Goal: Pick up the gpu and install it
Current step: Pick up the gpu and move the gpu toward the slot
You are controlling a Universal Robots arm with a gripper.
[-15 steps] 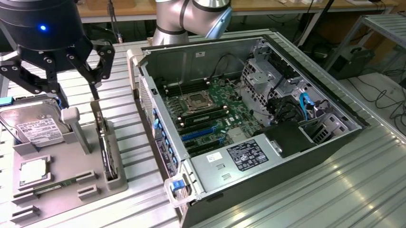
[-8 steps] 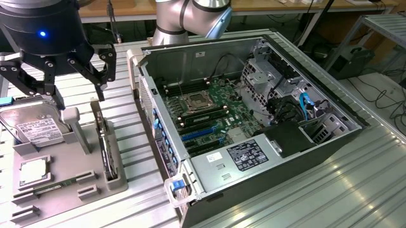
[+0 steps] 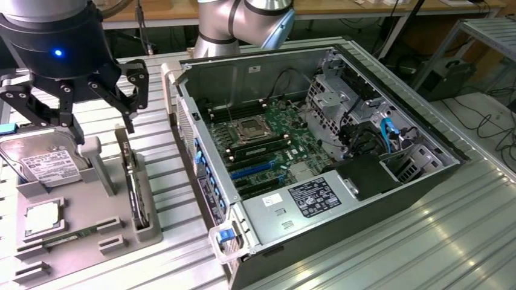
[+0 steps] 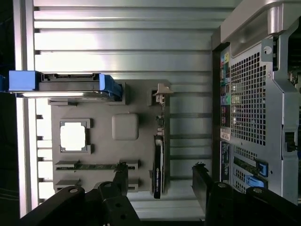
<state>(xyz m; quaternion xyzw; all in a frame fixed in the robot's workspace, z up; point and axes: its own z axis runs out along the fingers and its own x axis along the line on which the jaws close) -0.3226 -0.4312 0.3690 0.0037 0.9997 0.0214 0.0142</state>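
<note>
1 claw spread wide, empty, above 1 gpu; 1 hard drive, 1 processor alongside.

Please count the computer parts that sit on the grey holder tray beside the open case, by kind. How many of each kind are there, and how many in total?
hard drive: 1
processor chip: 1
memory stick: 1
gpu: 1
Total on the grey tray: 4

Dark gpu; grey tray; green motherboard; silver hard drive, white label; black pincer.
</note>
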